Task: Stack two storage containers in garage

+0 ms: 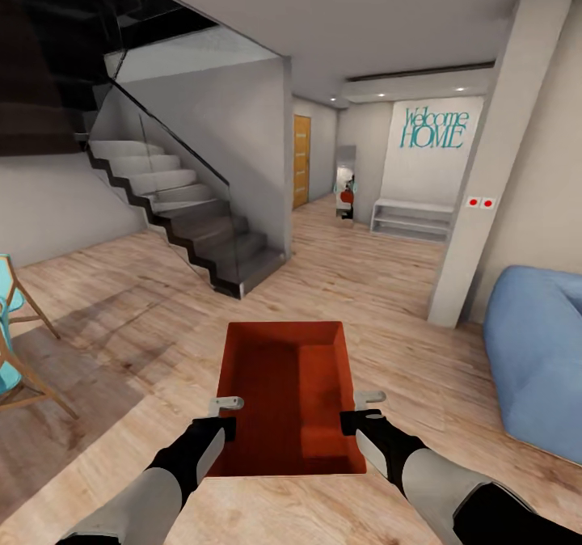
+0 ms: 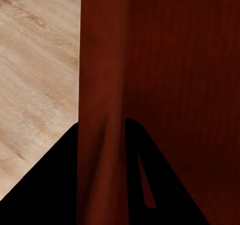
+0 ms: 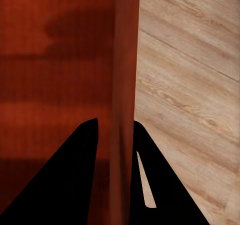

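Both black-gloved arms reach forward at the bottom of the head view, and between them hangs a red-orange rectangular open-top plastic storage container [image 1: 287, 399] with plain, slightly tapered walls. Its inside is bare, showing only shadow on the smooth floor of the bin. At the bin's left long wall, the left gripper [image 1: 227, 410] is clenched on the rim; the left wrist view shows the wall [image 2: 102, 110] pinched between the dark fingers [image 2: 60, 185]. On the opposite long wall the right gripper [image 1: 364, 406] clamps likewise, its fingers [image 3: 80, 185] either side of the thin rim [image 3: 122, 110].

Below the bin lies light wood-plank floor [image 1: 364, 278], grain running diagonally. Ahead to the left rises a grey staircase [image 1: 194, 221] with a glass balustrade. A honey-wood door [image 1: 301, 161] stands down the hallway, near a white low shelf [image 1: 412, 220] beneath teal "Welcome HOME" lettering [image 1: 435, 128]. A white square pillar [image 1: 493, 165] stands on the right, with a light blue soft sofa [image 1: 537, 359] beside it. A wooden chair with teal fabric [image 1: 16, 335] sits at the left edge.
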Motion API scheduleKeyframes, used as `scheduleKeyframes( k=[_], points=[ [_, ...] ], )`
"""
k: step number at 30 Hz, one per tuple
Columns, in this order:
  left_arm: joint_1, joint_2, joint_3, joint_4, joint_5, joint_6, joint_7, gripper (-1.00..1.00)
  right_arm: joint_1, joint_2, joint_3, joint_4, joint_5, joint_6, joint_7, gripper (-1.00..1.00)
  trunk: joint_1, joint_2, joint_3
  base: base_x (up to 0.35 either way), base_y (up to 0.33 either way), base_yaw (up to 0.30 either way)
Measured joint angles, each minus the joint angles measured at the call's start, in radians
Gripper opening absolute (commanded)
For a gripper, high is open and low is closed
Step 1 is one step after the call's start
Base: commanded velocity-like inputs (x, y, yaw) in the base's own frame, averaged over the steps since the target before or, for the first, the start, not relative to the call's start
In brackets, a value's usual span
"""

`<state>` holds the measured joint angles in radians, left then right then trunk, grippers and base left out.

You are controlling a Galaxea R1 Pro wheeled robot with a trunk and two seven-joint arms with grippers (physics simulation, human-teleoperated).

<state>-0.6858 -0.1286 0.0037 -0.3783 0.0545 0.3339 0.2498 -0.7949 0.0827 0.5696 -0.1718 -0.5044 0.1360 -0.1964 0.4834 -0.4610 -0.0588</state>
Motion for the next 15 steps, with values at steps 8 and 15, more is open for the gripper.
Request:
scheduleKeyframes(
  k=[8, 15],
  points=[
    [0.000, 0.000, 0.000, 0.001, 0.000, 0.000, 0.000, -1.00, 0.000, 0.000, 0.000, 0.000, 0.000, 0.000, 0.000, -1.00, 0.000, 0.000, 0.000, 0.321, 0.000, 0.000],
    [0.000, 0.000, 0.000, 0.000, 0.000, 0.000, 0.000, -1.00, 0.000, 0.000, 0.000, 0.000, 0.000, 0.000, 0.000, -1.00, 0.000, 0.000, 0.000, 0.321, 0.000, 0.000]
  ],
)
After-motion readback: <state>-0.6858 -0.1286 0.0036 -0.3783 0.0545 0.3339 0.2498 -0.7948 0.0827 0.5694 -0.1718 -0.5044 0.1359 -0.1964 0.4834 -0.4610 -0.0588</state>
